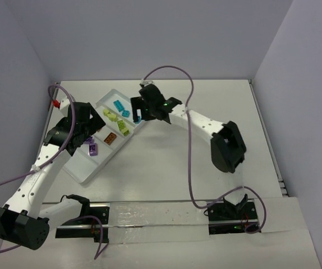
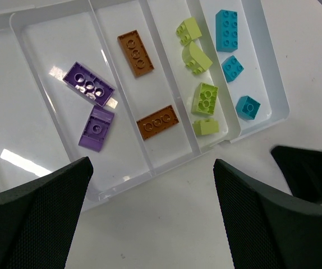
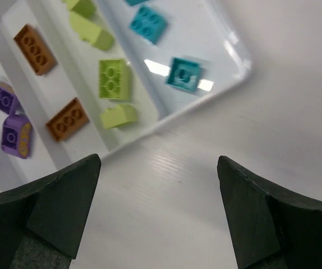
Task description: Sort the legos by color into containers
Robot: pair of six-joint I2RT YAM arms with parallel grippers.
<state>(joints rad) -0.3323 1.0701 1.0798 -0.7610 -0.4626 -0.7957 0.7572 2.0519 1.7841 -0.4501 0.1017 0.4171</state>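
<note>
11 studded legos (image 2: 136, 52), 4 colors, each color in own tray (image 2: 43, 56) compt

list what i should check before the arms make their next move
1. Purple bricks: two, alone in one compartment: ok.
2. Orange-brown bricks: two, alone in the next compartment: ok.
3. Lime bricks: four together; teal bricks: three together in the end compartment of the tray: ok.
4. Left gripper: jaws apart, nothing held: ok.
5. Right gripper: jaws apart, nothing held: ok.
6. Stray bricks off the tray: none visible, but parts of the table are hidden: cannot tell.
</note>
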